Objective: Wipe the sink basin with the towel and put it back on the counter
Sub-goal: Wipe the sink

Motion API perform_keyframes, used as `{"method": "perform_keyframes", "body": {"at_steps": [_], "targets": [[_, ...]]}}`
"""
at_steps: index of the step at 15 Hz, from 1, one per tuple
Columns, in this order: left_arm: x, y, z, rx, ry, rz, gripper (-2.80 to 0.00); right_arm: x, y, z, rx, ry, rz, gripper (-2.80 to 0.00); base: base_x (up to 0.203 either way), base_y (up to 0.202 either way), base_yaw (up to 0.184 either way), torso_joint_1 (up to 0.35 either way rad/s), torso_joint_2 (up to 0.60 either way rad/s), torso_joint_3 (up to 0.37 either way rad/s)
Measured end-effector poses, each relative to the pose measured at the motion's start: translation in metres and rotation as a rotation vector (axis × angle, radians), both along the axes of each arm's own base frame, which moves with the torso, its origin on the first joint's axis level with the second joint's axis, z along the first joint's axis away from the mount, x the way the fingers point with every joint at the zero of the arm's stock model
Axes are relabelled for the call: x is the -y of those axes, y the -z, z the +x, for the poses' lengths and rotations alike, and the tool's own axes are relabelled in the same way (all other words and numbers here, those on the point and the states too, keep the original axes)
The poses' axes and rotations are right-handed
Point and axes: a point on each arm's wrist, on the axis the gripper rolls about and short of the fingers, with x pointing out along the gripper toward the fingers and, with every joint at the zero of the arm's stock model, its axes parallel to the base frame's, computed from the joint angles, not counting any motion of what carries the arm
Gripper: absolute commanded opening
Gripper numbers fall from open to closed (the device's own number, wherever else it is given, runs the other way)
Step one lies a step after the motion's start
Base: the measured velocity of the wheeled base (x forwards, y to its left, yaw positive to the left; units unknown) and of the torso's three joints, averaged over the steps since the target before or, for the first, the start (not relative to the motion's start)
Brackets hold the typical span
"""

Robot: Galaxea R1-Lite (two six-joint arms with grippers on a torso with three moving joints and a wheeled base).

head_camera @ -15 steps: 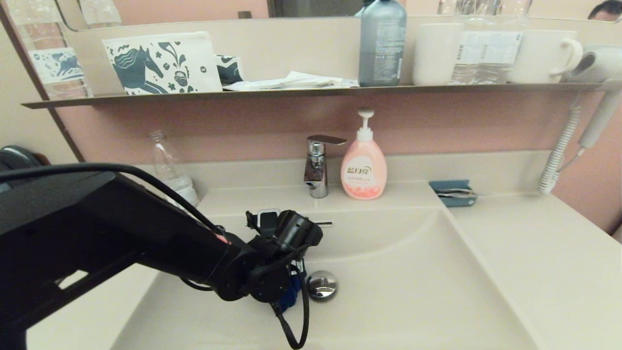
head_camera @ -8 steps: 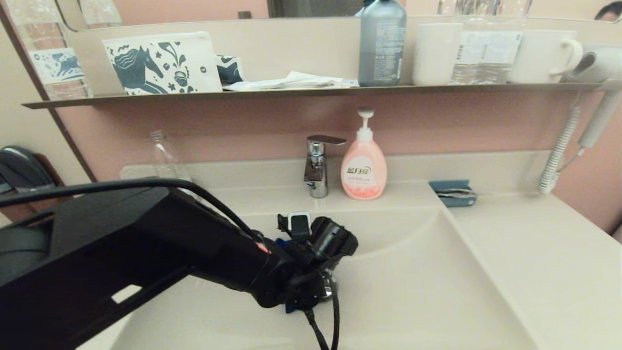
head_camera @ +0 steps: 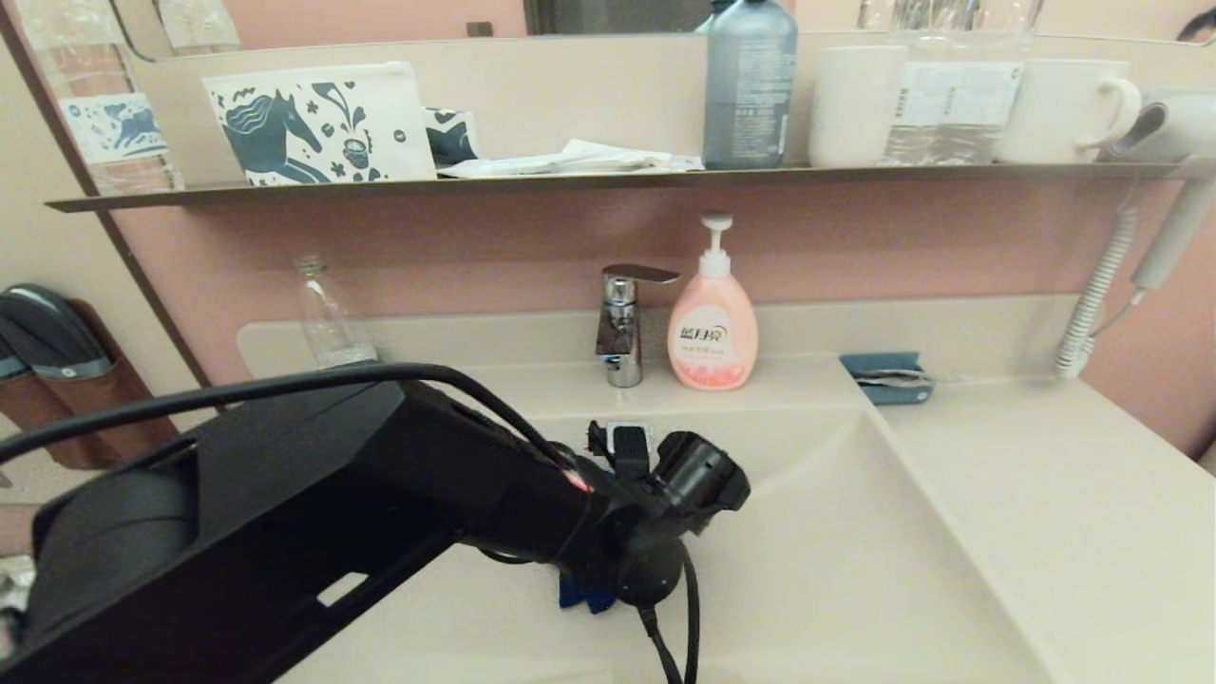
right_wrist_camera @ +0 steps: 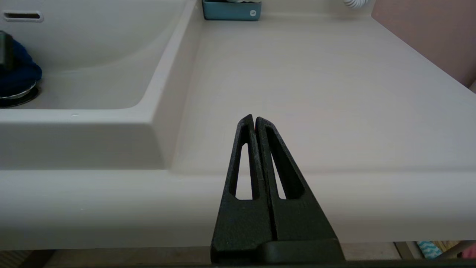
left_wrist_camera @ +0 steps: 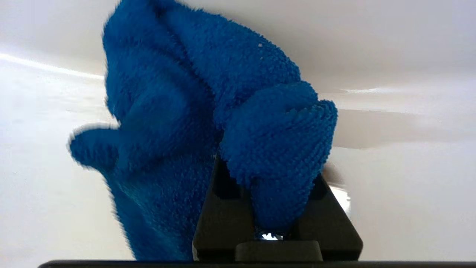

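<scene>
My left gripper is shut on a bunched blue towel and holds it down in the cream sink basin. In the head view the black left arm covers the basin's middle, and only a corner of the towel shows under the wrist. The right wrist view shows the towel lying over the chrome drain plug, with the overflow slot behind it. My right gripper is shut and empty, parked low before the front edge of the counter.
Behind the basin stand a chrome faucet, a pink soap pump bottle and a clear bottle. A teal tray sits at the back of the counter. A dark shelf with bottles and cups runs above.
The left arm has swept to the right across the basin with the towel, from beside the drain plug to over it. The right gripper has not moved.
</scene>
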Motion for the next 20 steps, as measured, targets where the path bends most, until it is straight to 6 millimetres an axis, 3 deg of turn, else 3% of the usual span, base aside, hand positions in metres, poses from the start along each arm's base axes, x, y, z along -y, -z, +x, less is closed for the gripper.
{"method": "perform_keyframes", "body": {"at_steps": [4, 8, 12, 14, 20], "targets": [[0.038, -0.006, -0.006, -0.024, 0.029, -0.025, -2.8, 0.0, 0.0, 0.0, 0.0, 0.0, 0.0, -2.8, 0.0, 0.0, 0.0, 0.0, 0.0, 0.0], [0.063, -0.003, -0.017, -0.049, 0.063, -0.005, -2.8, 0.0, 0.0, 0.0, 0.0, 0.0, 0.0, -2.8, 0.0, 0.0, 0.0, 0.0, 0.0, 0.0], [0.091, -0.021, -0.022, -0.01, 0.107, -0.058, -2.8, 0.0, 0.0, 0.0, 0.0, 0.0, 0.0, -2.8, 0.0, 0.0, 0.0, 0.0, 0.0, 0.0], [0.103, -0.027, -0.034, -0.003, 0.151, -0.058, -2.8, 0.0, 0.0, 0.0, 0.0, 0.0, 0.0, -2.8, 0.0, 0.0, 0.0, 0.0, 0.0, 0.0], [0.093, -0.022, -0.053, -0.145, 0.143, 0.033, -2.8, 0.0, 0.0, 0.0, 0.0, 0.0, 0.0, -2.8, 0.0, 0.0, 0.0, 0.0, 0.0, 0.0]]}}
